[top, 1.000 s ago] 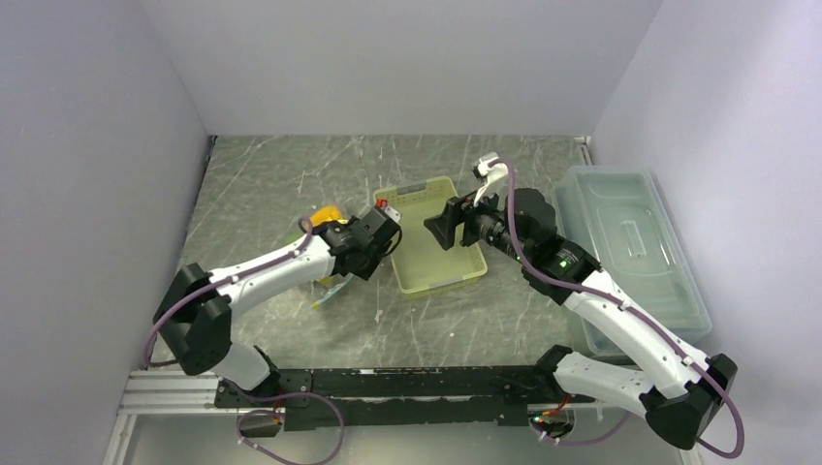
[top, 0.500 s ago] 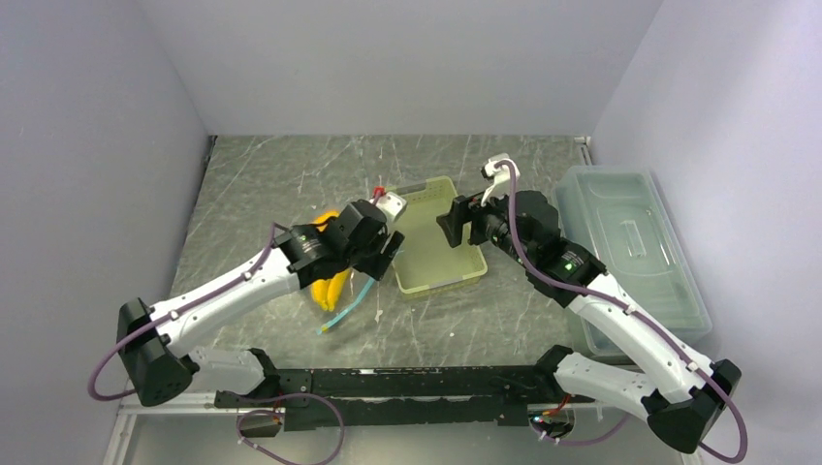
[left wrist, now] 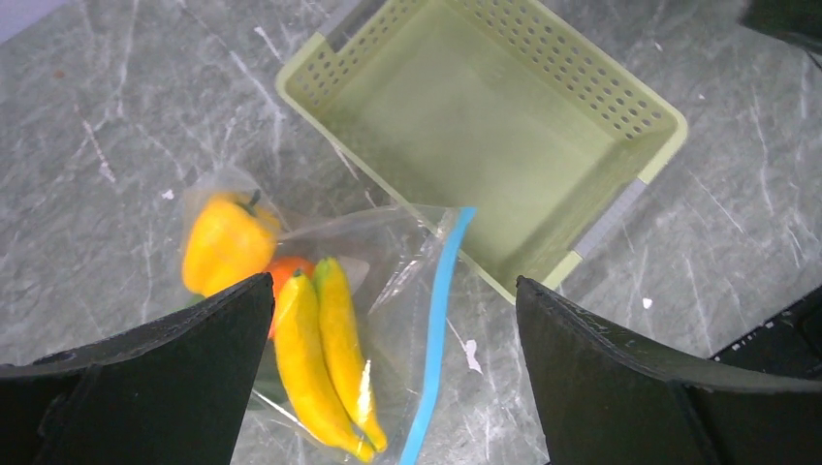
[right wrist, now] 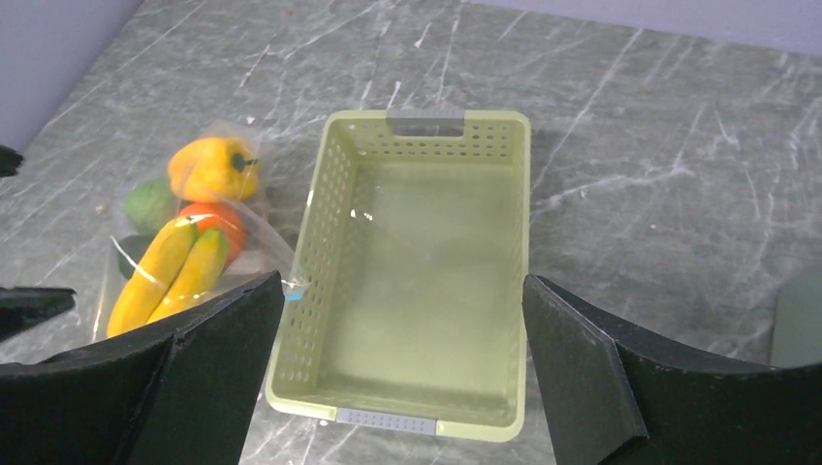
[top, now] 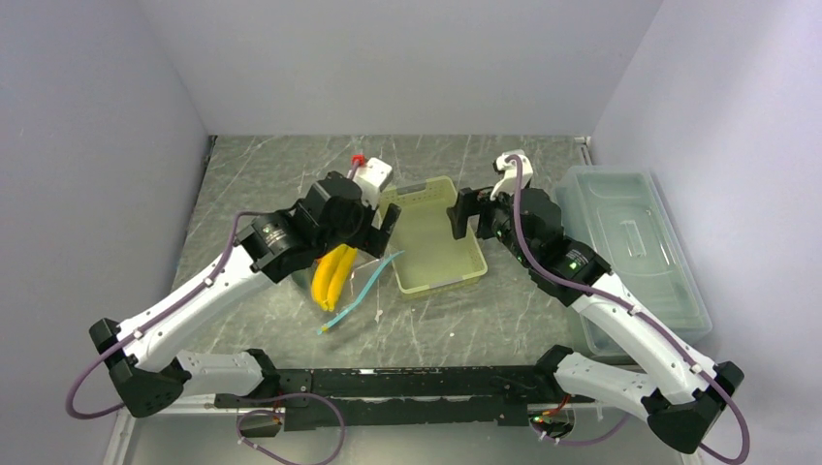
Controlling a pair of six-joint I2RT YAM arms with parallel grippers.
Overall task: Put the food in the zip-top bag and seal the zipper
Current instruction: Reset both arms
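Note:
The clear zip-top bag (top: 341,281) lies flat on the table, left of the basket. The food is inside it: yellow bananas (left wrist: 320,358), a yellow-orange pepper (left wrist: 221,242), an orange-red round one (left wrist: 286,276) and a green ball (right wrist: 150,203). The light-blue zipper (left wrist: 434,329) runs along the bag edge nearest the basket; I cannot tell whether it is closed. My left gripper (left wrist: 393,281) is open and empty, above the bag. My right gripper (right wrist: 402,281) is open and empty, above the basket. In the top view the left gripper (top: 380,228) and right gripper (top: 459,213) flank the basket.
The pale yellow-green perforated basket (top: 473,276) stands empty at the table's middle, and its rim shows in the right wrist view (right wrist: 426,121). A large clear lidded box (top: 630,252) sits along the right wall. Grey walls close in the left, back and right.
My left arm has lifted and drawn back from the bag, uncovering the bananas and the blue strip. My right gripper has moved slightly back and to the right over the basket.

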